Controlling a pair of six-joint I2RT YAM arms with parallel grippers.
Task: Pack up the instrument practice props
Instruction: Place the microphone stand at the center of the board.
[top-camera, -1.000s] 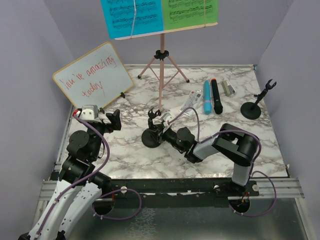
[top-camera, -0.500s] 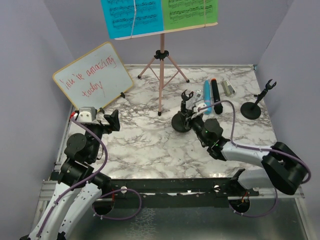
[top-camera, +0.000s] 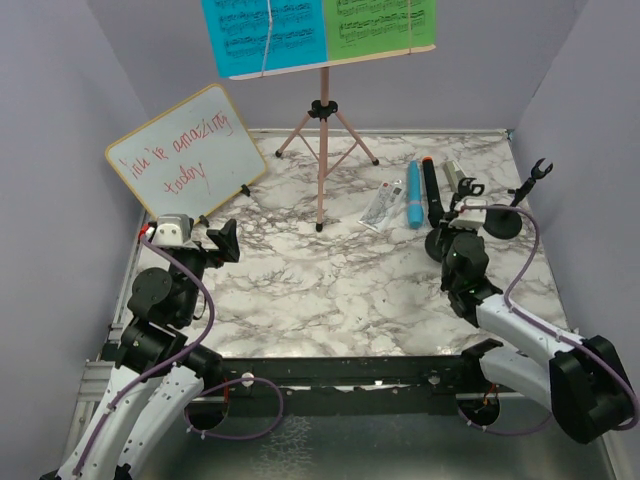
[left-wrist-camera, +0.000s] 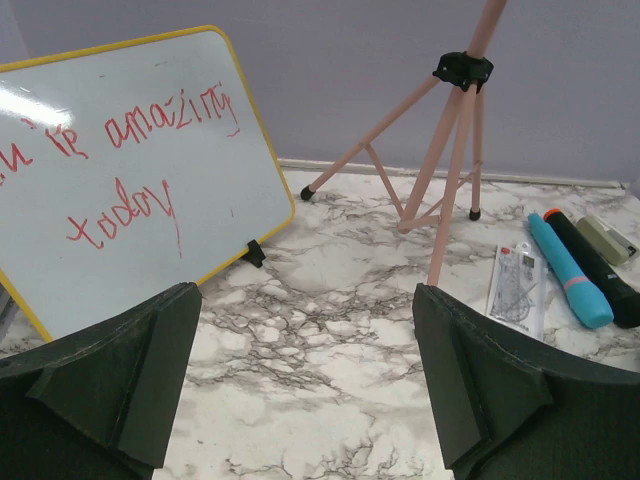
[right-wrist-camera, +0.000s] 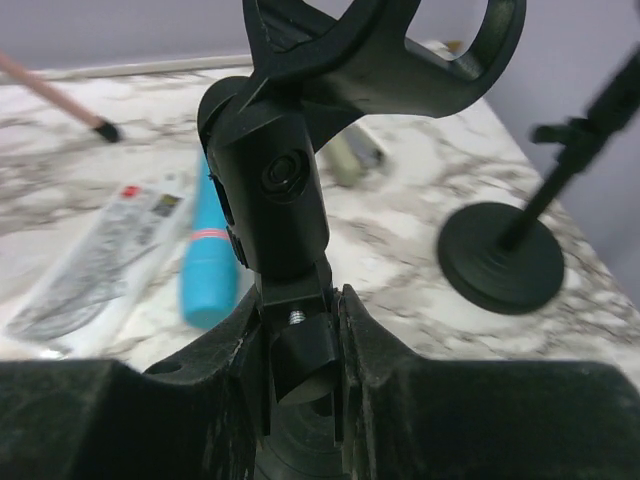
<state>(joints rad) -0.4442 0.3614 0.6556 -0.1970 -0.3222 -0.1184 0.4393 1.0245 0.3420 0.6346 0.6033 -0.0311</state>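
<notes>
In right gripper (right-wrist-camera: 300, 340), round-based mic holder (right-wrist-camera: 275, 180)

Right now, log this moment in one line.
right gripper: shut on mic holder | left gripper: open, empty | other holder: upright, free

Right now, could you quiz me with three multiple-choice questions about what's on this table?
1. Where are the blue microphone and black microphone?
A) on the floor
B) side by side on the table, right of the pink tripod
C) standing upright
2. The two music sheets are?
A) blue and green
B) red and yellow
C) both white
3. The right gripper is?
A) open, empty
B) out of view
C) shut on a mic holder
Answers: 1B, both lie flat together; 2A, seen atop the tripod; 3C, fingers clamp its stem.
</notes>
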